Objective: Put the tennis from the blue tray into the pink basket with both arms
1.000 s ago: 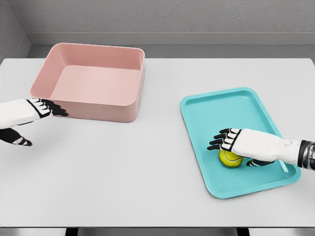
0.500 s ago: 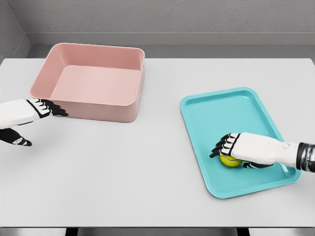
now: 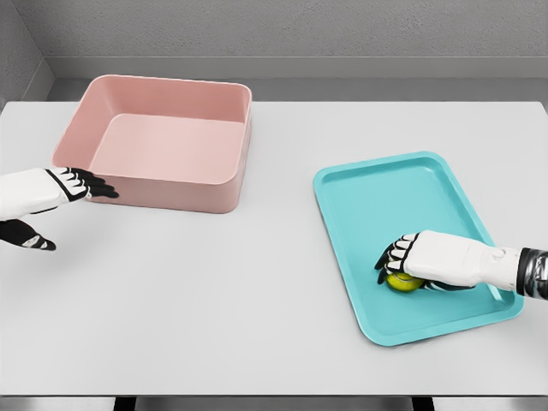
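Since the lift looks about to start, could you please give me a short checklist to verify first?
1. Right hand over tennis ball: ok.
2. Fingers fully closed around the ball: cannot tell, the hand hides it.
3. Ball inside blue tray: ok.
4. Pink basket upright, nothing in it: ok.
5. Left hand at the basket's near left corner, holding nothing: ok.
6. Table path between tray and basket free: ok.

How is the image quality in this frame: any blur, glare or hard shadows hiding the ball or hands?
Head view: sharp throughout, no motion blur, no glare; lighting is flat and even, with only faint soft shadows under the pink basket and blue tray. The tennis ball is mostly hidden by the right hand, not by shadow; the left hand is clear.
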